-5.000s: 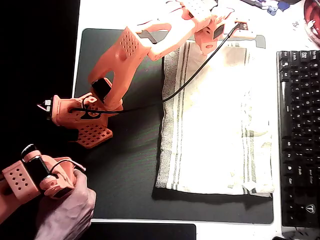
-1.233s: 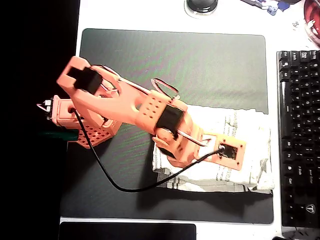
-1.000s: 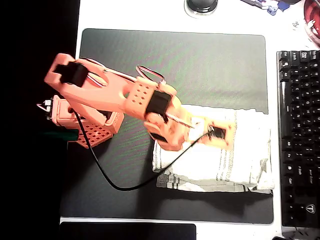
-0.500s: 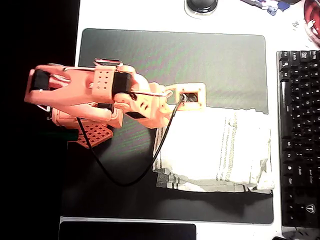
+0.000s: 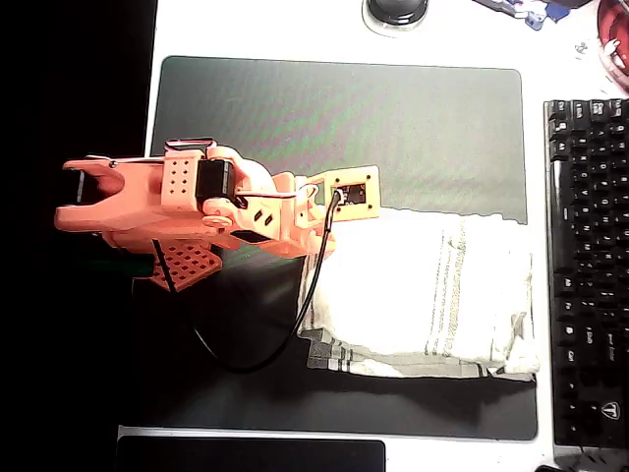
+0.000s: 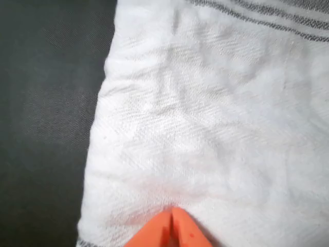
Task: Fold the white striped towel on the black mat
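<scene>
in the overhead view, the gripper's fingers cannot be made out: they are hidden under the orange arm (image 5: 197, 206) and the square camera housing at its tip. part of the white striped towel (image 5: 423, 290) near its upper left corner is also covered by that housing and by the black cable (image 5: 295, 315) that loops down from it. the keyboard (image 5: 588, 265) is cut off by the right edge of the picture, and a dark round object (image 5: 395, 10) is cut off at the top edge.

in the wrist view, the gripper (image 6: 171, 229) is seen only as two orange tips at the bottom edge, pressed together with just a thin line between them; nothing is pinched between them. whether the tips touch the cloth or hang just above it cannot be told.

the towel (image 6: 216, 128) lies just ahead of the tips in the wrist view, crinkled, with grey stripes near the top right and its left border running down against the black mat (image 6: 46, 123).

in the overhead view, the towel is seen lying folded on the lower right part of the black mat (image 5: 334, 118), with a lower layer showing along its bottom edge and stripes running across it right of its middle. its right end lies just beside the keyboard.
</scene>
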Robot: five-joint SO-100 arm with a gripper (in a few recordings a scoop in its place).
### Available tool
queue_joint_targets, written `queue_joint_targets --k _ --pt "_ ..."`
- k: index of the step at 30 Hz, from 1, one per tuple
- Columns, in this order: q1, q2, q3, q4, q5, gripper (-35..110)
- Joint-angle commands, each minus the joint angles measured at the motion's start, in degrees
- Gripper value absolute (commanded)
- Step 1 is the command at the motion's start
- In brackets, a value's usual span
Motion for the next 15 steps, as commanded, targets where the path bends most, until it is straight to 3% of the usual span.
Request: queue_joint_targets --k 1,15 --pt "-0.1 2.0 2.0 0.8 -0.6 0" --pt "-1.8 2.5 2.5 9.9 0.9 0"
